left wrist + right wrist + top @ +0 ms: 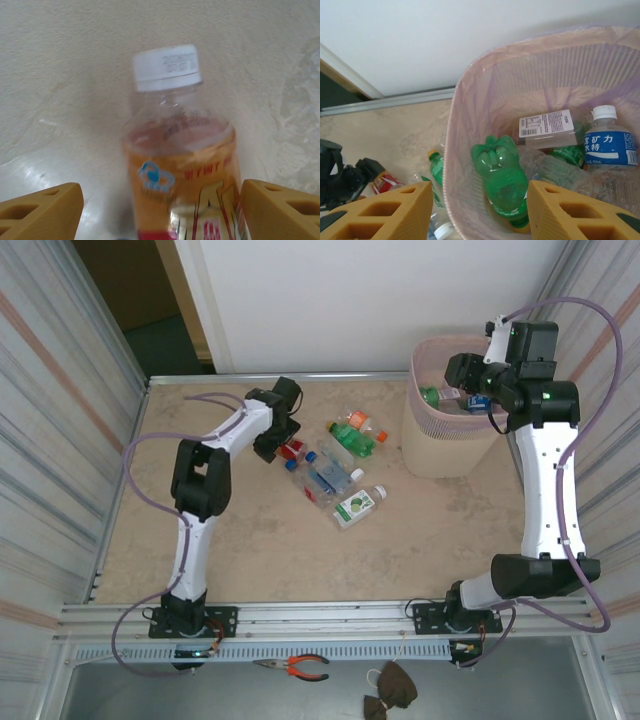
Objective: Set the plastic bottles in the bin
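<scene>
**A:** so where are the bottles (335, 465) sitting right now?

**B:** a loose bunch lies on the table (250, 540) about halfway back, near the bin (440, 455) on its left. There's a green one with an orange cap, a couple of clear ones with blue on them, and one with a green-and-white label nearest the arms. More are down in the bin: a green bottle (502, 182) with its base toward the wrist camera, a blue-labelled one (610, 145) with a white cap, and a clear one with a white sticker (547, 127).

**A:** and the grippers, grabbing anything?

**B:** the left gripper (161, 190) is down at the left end of the bunch, fingers wide apart either side of a white-capped bottle (180, 165) with an orange and red label. One finger is right up against it and the other has a gap, so it's not clamped. The right gripper (480, 184) hangs over the bin mouth with its fingers apart. The green bottle shows between them with bin wall visible on one side, so it doesn't look gripped.

**A:** anything else lying around?

**B:** red-handled pliers (297, 667) in front of the arm bases.
</scene>
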Robot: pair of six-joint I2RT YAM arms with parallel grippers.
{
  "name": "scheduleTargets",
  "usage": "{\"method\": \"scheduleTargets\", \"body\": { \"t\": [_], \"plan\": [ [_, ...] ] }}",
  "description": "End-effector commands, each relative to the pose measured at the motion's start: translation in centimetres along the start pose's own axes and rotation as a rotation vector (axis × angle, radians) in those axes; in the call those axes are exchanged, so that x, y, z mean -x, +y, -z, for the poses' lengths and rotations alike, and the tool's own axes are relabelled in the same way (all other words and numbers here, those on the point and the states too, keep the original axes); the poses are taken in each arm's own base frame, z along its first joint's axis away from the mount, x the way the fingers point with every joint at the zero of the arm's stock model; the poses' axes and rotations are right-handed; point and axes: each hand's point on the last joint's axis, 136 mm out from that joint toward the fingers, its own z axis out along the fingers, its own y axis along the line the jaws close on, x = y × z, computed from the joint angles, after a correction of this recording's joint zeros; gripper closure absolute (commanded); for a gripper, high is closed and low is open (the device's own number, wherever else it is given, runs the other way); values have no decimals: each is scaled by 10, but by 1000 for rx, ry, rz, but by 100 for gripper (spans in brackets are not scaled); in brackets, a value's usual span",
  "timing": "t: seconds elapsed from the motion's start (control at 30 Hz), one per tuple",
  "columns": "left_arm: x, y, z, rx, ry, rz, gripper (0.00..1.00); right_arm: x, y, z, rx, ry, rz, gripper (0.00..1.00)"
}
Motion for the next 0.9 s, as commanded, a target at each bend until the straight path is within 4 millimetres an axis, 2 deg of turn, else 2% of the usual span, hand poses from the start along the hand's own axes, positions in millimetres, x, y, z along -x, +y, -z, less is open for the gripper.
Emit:
{"method": "scheduleTargets", "body": {
  "t": [0.0, 0.3, 0.5, 0.7, 0.83, 0.87],
  "plan": [
    [6, -13, -6, -38, 22, 69, 20, -3, 6, 6, 14, 1, -8, 48],
    [13, -16, -30, -45, 44, 125, 33, -9, 8, 5, 4, 18, 10, 49],
    [23, -16, -22, -64, 14, 121, 42, -11, 13, 7, 8, 18, 23, 49],
    [44, -23, 10, -162, -69, 59, 47, -22, 17, 4, 18, 34, 32, 49],
    [56, -40, 46, -309, -136, -45, 47, -26, 28, 10, 80, 26, 29, 48],
    [59, -50, 70, -393, -162, -82, 47, -28, 33, 12, 111, 24, 28, 46]
  ]
}}
